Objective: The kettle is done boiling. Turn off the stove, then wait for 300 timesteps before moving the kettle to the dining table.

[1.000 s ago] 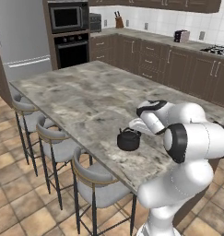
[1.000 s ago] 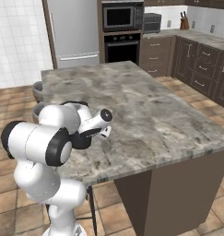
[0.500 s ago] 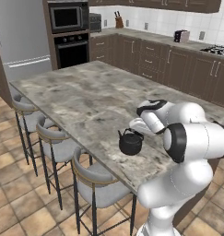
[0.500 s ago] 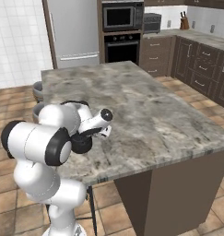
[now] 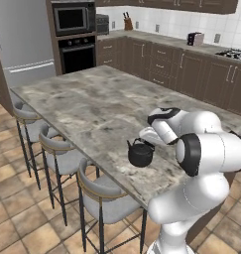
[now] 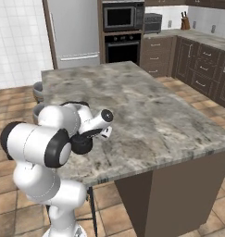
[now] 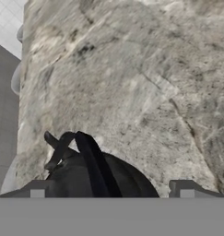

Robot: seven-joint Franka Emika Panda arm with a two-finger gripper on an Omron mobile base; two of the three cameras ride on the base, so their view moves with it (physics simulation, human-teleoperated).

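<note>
**Kettle on the island worktop, hand spread wide over it**

Along the left edge of the left base view, three grey stools (image 5: 106,198) stand tucked under the near side of the dining table (image 5: 87,106), whose veined marble worktop runs from the upper left toward the lower right of the frame. Right of the stools, at centre frame, the kettle (image 5: 140,153) sits upright on the worktop close to its near edge, handle arched over the lid. Just right of it, the hand (image 5: 152,136) hangs beside and slightly above the kettle. At the far upper right, the stove (image 5: 234,53) lies on the back counter, well apart from the kettle.

Seen from the hand view, the kettle (image 7: 97,177) fills the lower centre, its handle rising between the two fingertips (image 7: 37,189), which stand wide apart and clear of it, gripping nothing.
</note>
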